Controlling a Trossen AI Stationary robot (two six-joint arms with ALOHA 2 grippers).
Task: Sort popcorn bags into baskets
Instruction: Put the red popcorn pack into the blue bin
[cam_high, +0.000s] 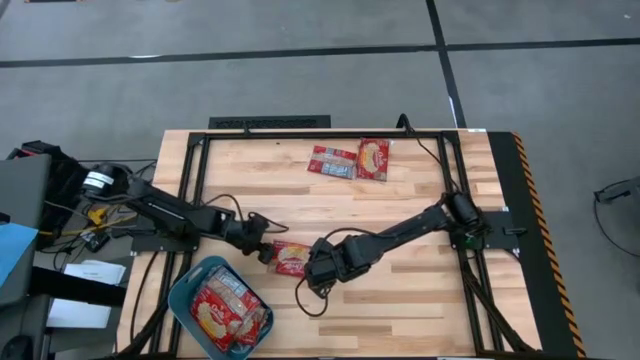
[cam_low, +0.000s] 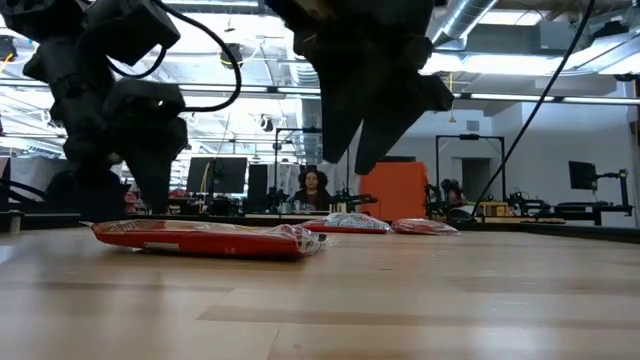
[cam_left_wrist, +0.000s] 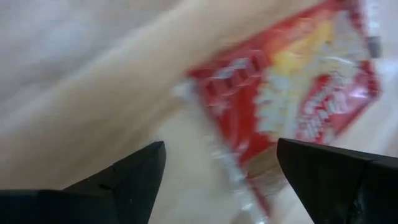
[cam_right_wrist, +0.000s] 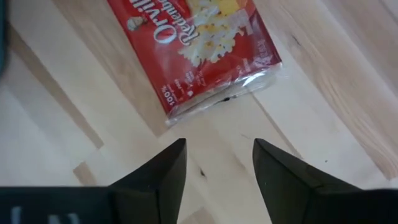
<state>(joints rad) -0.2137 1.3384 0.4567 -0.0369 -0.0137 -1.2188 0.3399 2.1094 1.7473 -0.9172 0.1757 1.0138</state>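
Even overhead light on the table (cam_high: 400, 290) in the high view, no hard shadows, no glare. Low view is backlit: ceiling lights behind the arms are bright, so both arms read as near-black silhouettes; the bag (cam_low: 205, 236) on the table stays sharp, the room behind it softer. Left wrist view is heavily motion-blurred, bag (cam_left_wrist: 292, 99) smeared, fingers (cam_left_wrist: 124, 180) crisp. Right wrist view sharp, bag (cam_right_wrist: 199, 43) print legible, slight sheen on its wrapper.

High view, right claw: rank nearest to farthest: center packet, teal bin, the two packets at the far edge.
From the right claw:
1. Center packet, just beside it, toward the left arm.
2. Teal bin, at the near-left corner.
3. Far-edge packets and, side by side; too close to rank apart.
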